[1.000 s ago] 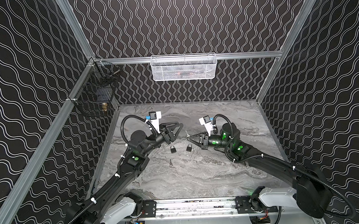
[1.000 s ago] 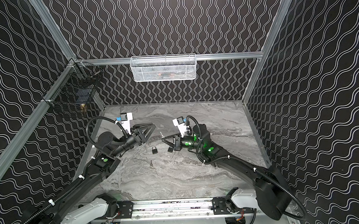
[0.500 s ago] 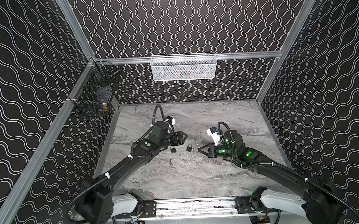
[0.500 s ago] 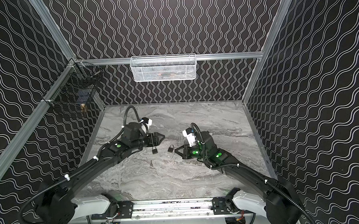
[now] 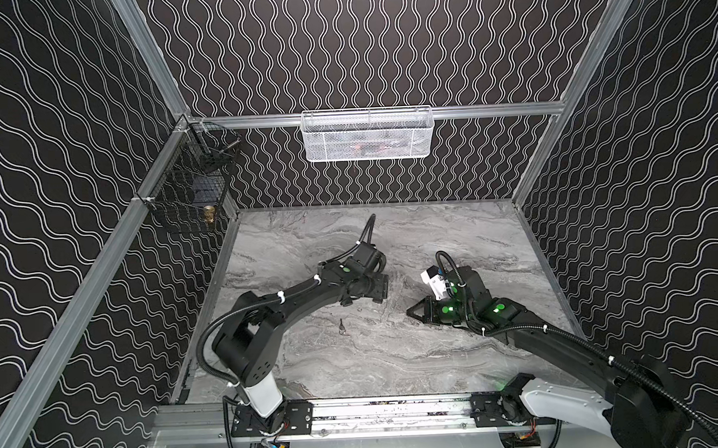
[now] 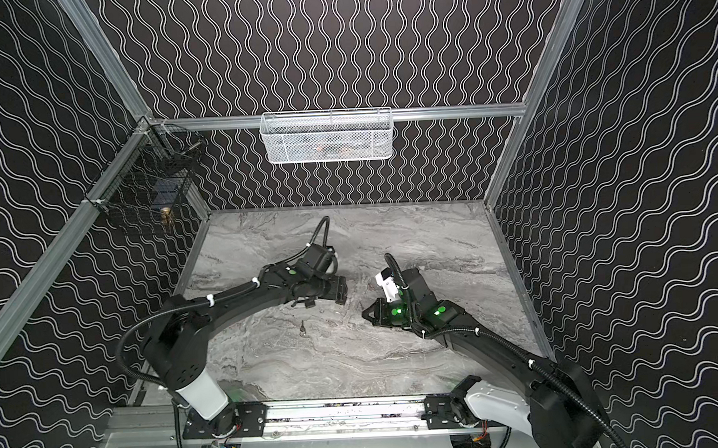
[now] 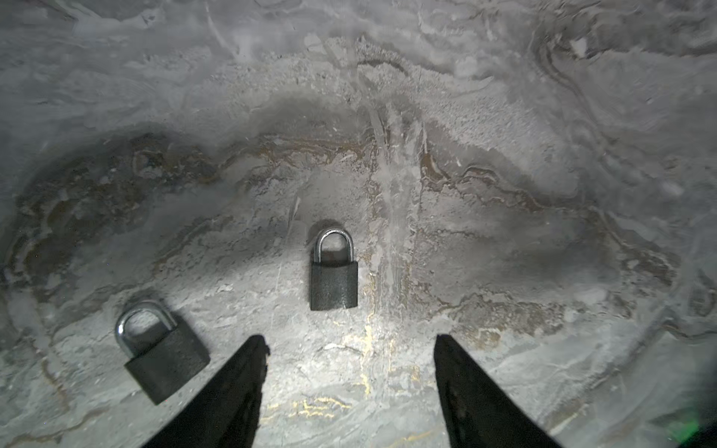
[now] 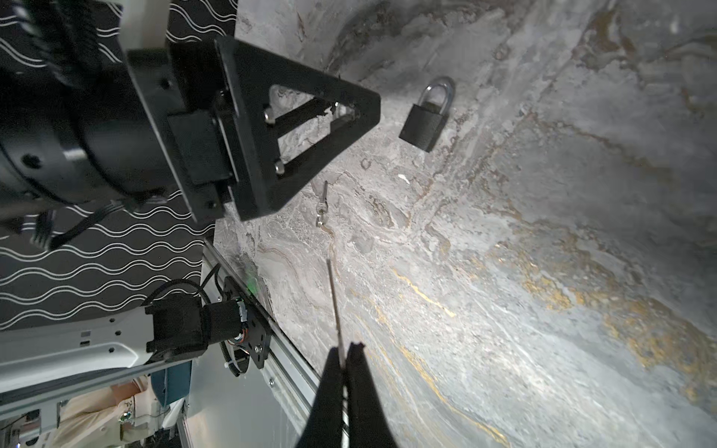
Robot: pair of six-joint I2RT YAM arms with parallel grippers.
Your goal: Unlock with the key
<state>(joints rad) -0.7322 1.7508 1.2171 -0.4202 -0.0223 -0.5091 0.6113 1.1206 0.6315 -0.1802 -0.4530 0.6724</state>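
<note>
One key (image 5: pixel 342 326) flat, long axis front-to-back, blade toward back wall (image 5: pixel 363 66); left pincer (image 7: pixel 349 340) open, right pincer (image 8: pixel 345 347) closed.

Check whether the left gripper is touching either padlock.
Apart. In the left wrist view the left gripper stands open, and bare table shows between its fingertips and both the padlock ahead and the skewed padlock.
</note>
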